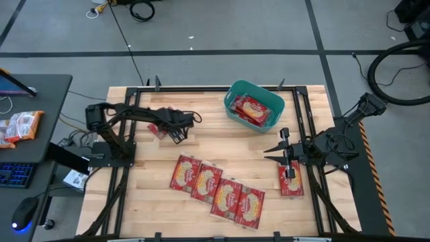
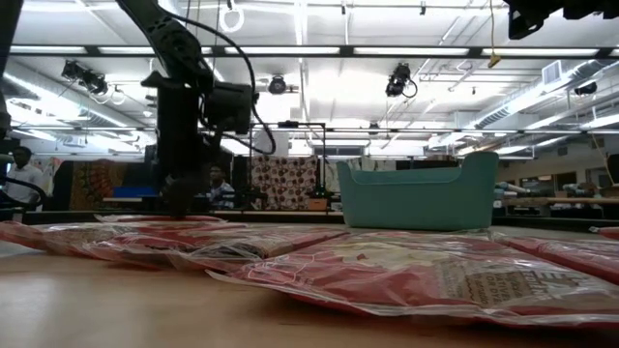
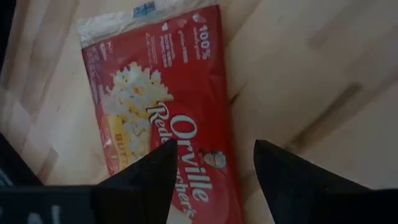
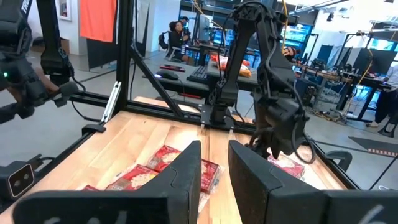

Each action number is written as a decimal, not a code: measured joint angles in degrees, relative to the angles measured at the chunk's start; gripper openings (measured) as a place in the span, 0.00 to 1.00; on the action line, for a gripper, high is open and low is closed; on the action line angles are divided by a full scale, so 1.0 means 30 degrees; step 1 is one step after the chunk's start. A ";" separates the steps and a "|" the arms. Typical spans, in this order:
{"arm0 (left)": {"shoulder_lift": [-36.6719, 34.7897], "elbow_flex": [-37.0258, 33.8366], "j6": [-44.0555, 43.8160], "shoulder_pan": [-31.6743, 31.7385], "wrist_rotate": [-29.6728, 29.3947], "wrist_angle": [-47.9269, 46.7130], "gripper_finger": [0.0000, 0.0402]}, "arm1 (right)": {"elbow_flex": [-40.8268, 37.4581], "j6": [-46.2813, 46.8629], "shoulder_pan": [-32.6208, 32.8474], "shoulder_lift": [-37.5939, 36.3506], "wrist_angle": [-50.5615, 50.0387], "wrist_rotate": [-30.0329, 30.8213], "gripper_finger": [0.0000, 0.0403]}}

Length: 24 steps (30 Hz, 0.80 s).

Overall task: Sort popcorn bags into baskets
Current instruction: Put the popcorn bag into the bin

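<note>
Left end effector (image 1: 176, 132): low over the tabletop's (image 1: 148, 195) left part, near the far edge; its two dark fingers (image 3: 146, 177) stand wide apart with nothing between them, just above a popcorn bag.
Bag under the left end effector (image 3: 165, 118): one red packet lying flat on the wood, its printed face up; part of it shows beside the arm from above (image 1: 158, 130).
Right end effector (image 1: 287, 158): over the right part of the tabletop, fingers (image 4: 177, 180) set narrow with a slim gap, holding nothing visible.
Bag by the right end effector (image 1: 291, 181): flat on the wood near the right edge, its far end partly under the fingers.
Row of bags (image 1: 216, 191): four red packets side by side, overlapping a little, in a slanted line from the middle toward the near edge.
Basket (image 1: 254, 106): teal tub near the far edge, right of centre, turned at an angle to the edges.
Bags in the basket (image 1: 252, 109): red packets inside, stacked; how many I cannot tell.
Side desk (image 1: 47, 107): left of the tabletop, with orange-and-white snack packets (image 1: 19, 126) on it.
</note>
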 joint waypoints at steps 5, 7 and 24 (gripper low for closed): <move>0.1109 0.0044 0.0115 0.0000 -0.1147 -0.0036 0.49 | 0.0000 -0.0060 0.0000 0.0000 0.0010 -0.0036 0.21; 0.1417 0.0098 0.0400 -0.0013 -0.1315 -0.0042 0.45 | 0.0000 -0.0060 0.0000 0.0000 0.0003 -0.0064 0.21; 0.1667 0.1095 0.2022 -0.0623 -0.0564 -0.1060 0.04 | 0.0000 -0.0060 0.0000 0.0000 0.0003 -0.0073 0.21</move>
